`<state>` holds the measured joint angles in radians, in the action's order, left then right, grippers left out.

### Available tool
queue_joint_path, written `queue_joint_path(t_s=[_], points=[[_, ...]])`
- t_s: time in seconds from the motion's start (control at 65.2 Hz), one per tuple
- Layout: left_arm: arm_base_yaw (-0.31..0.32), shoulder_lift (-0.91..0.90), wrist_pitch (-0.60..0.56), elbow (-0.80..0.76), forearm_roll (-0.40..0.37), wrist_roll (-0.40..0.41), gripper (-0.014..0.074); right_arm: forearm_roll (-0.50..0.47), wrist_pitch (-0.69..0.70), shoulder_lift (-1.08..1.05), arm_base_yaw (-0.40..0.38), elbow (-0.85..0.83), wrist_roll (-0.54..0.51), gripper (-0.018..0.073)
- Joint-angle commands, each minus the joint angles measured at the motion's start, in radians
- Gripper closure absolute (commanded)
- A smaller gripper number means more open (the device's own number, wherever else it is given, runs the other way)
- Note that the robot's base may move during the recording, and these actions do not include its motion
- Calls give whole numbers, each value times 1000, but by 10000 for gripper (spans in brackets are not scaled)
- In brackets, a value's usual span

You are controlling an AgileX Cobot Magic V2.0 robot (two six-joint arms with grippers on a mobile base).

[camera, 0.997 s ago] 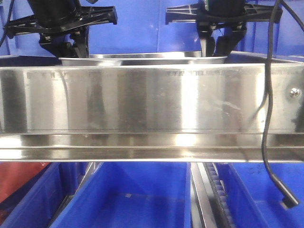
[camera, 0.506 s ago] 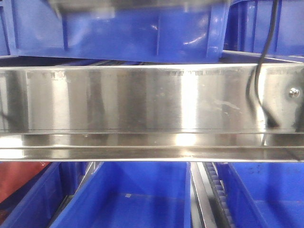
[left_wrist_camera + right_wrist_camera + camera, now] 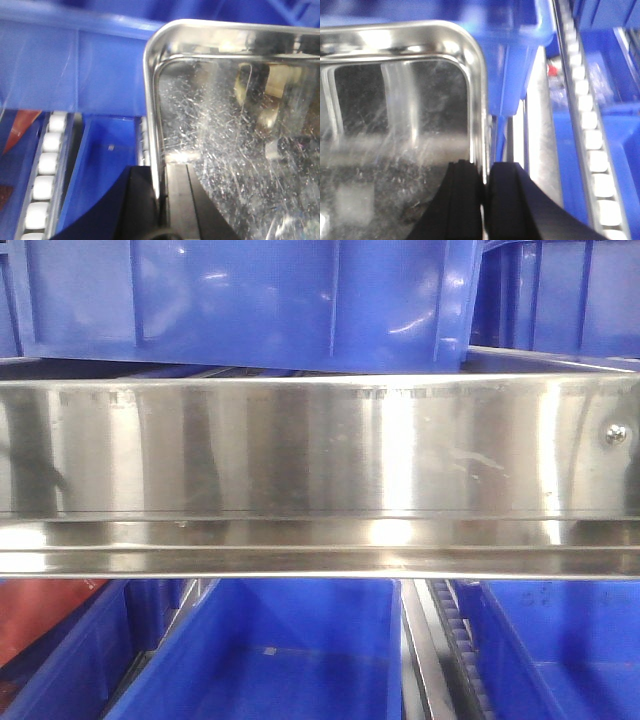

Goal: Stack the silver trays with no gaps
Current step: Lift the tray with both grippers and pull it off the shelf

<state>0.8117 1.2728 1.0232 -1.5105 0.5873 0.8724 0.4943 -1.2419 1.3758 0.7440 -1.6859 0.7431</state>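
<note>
While the left claw (image 3: 161,197) pinched the left rim of the silver tray (image 3: 230,150) tightly between its dark fingers (image 3: 135,207), the right claw (image 3: 485,187) clamped the tray's right rim the same way, so the tray hung between the two. Its scratched, mirror-like floor faced up. Just beyond the tray's far edge stood the wall of a blue bin (image 3: 75,65). Below and to the left of the tray ran a track of white rollers (image 3: 42,170); a second roller track (image 3: 592,145) ran off to the tray's right. Whether another tray lay under it could not be told.
</note>
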Motion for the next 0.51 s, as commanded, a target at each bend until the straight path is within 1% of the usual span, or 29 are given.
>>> queue_joint_path(t_s=[0.0, 0.123, 0.276, 0.445, 0.491], points=[[51, -6, 4, -11, 57, 28, 613, 41, 23, -35, 3, 18, 2, 574], [70, 8, 7, -11, 62, 47, 613, 61, 27, -60, 3, 69, 26, 574], [70, 28, 7, -41, 55, 47, 613, 67, 119, -88, 3, 150, 40, 574], [70, 57, 5, -63, 54, 39, 613, 67, 166, -95, 3, 178, 40, 574], [70, 71, 11, -63, 44, 23, 613, 67, 180, -95, 3, 178, 40, 574]])
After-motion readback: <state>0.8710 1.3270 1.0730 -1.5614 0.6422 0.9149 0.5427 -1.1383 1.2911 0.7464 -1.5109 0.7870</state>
